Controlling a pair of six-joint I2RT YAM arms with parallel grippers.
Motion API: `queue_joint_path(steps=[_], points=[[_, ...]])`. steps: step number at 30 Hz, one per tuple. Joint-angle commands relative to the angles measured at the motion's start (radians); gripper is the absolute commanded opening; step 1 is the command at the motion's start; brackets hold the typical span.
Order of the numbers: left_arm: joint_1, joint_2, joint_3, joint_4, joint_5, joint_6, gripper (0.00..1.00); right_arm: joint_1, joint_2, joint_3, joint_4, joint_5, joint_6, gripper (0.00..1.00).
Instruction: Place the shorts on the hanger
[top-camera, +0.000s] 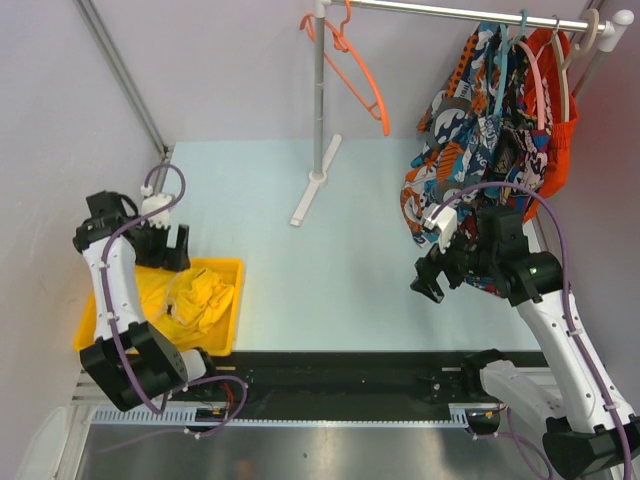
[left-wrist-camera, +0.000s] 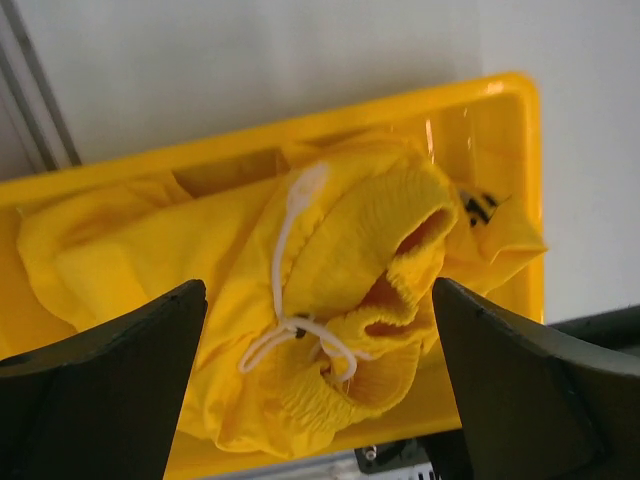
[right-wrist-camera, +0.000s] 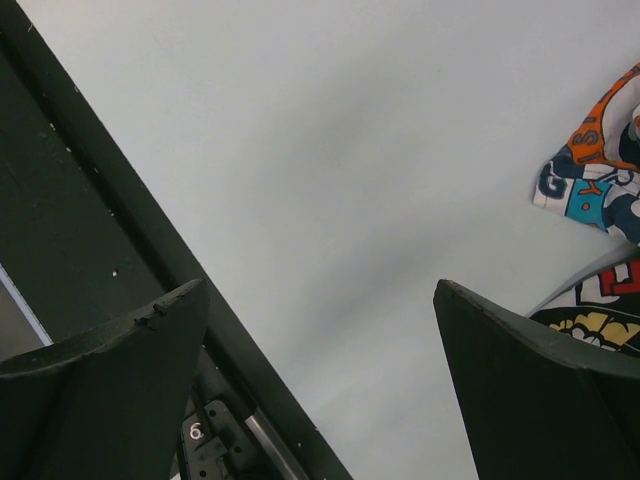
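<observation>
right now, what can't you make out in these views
- shorts: crumpled in the yellow tray; in the top view the left arm covers part of them, leg shape unreadable.
- hanger: top view only; its thin hook runs up beside the rack post to the top edge, hard to trace.
- printed shorts: cut off by the right wrist view's right edge.

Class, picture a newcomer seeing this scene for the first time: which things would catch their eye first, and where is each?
The bright yellow shorts lie crumpled in a yellow tray at the table's near left, right under the left arm's open pincer. On the rail at the back, an orange hanger hangs alone near the left end, and loud cartoon-print shorts crowd the right end.
</observation>
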Motion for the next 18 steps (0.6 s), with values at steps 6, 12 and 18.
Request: queue_joint_path(steps=[6,12,18], points=[[0.121,-0.006,-0.352,0.089,-0.034,0.343,1.00,0.015,0.016,0.005,0.007,0.013,-0.020,1.00],[0.120,0.028,-0.519,0.204,-0.048,0.380,0.99,0.020,0.016,0.005,0.004,0.015,-0.023,1.00],[0.120,0.045,-0.461,0.107,0.037,0.386,0.29,0.026,0.018,0.005,0.013,0.012,-0.018,1.00]])
